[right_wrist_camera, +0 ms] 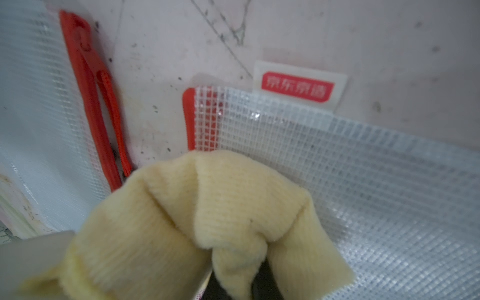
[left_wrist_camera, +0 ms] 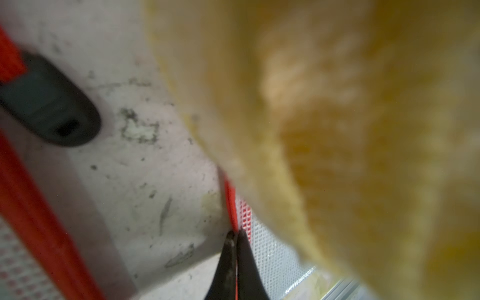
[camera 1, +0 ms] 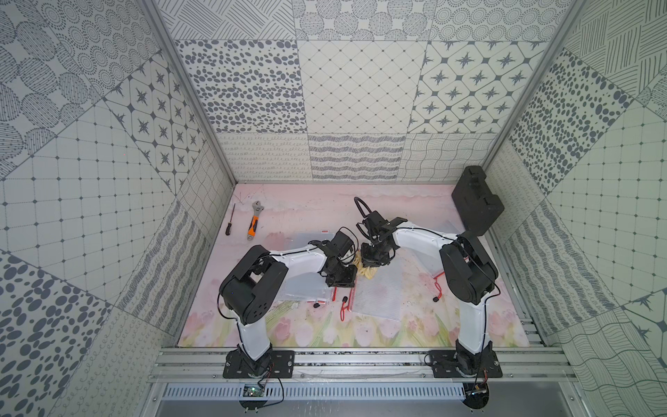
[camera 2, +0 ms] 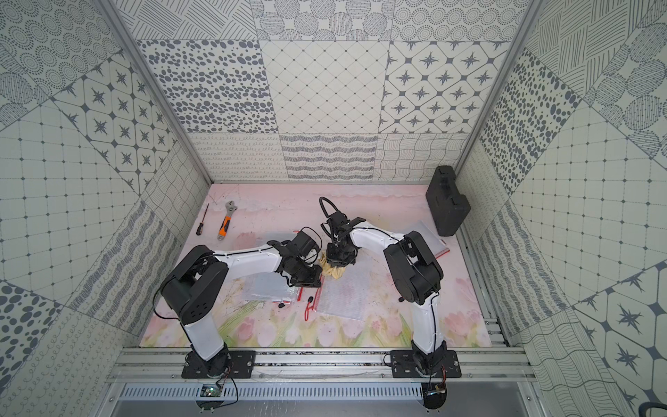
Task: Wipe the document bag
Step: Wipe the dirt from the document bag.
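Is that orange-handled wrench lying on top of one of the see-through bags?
No, the adjustable wrench lies on the bare floral mat beside the screwdriver, apart from the nearest document bag.

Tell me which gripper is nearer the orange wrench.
Left. The left gripper, pinching the bag, sits toward the front from the wrench; the right gripper, holding the cloth, is farther over.

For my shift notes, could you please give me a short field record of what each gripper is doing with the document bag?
document bag: clear mesh, flat on the table
left gripper: shut, pinching the red zipper edge
right gripper: shut on the cloth
cloth: yellow, bunched, resting on the bag
other items: wrench, screwdriver, black case
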Robot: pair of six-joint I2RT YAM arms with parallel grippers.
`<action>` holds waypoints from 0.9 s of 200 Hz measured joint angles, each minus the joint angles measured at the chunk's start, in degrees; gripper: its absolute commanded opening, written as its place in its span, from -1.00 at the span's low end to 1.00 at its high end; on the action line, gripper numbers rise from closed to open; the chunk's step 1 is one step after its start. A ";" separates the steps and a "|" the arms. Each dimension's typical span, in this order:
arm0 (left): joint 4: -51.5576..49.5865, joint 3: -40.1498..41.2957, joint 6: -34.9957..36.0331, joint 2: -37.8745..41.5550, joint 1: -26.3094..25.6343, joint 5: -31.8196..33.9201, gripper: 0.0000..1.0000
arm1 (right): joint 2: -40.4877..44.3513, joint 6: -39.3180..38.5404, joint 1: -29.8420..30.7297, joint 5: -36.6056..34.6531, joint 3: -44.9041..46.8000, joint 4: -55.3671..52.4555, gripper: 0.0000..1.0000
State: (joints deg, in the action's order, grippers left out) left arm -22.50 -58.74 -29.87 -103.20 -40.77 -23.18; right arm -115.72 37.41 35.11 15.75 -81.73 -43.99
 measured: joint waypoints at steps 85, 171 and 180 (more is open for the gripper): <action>0.59 -0.37 0.04 -0.02 0.07 0.83 -1.00 | -12.63 -1.29 -5.88 1.73 -20.20 -6.75 -1.00; -0.81 -0.35 0.37 -0.11 0.26 0.63 -1.00 | 5.40 -1.05 -2.08 -3.26 4.63 -2.64 -1.00; -0.81 -0.37 0.37 -0.24 0.37 0.44 -1.00 | 8.66 -0.17 -0.74 -2.97 9.35 -2.64 -1.00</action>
State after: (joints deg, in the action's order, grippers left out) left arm -23.31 -59.11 -29.50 -103.44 -40.40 -22.74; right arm -107.07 37.23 34.37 12.78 -72.38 -46.63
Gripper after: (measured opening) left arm 0.047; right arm 0.113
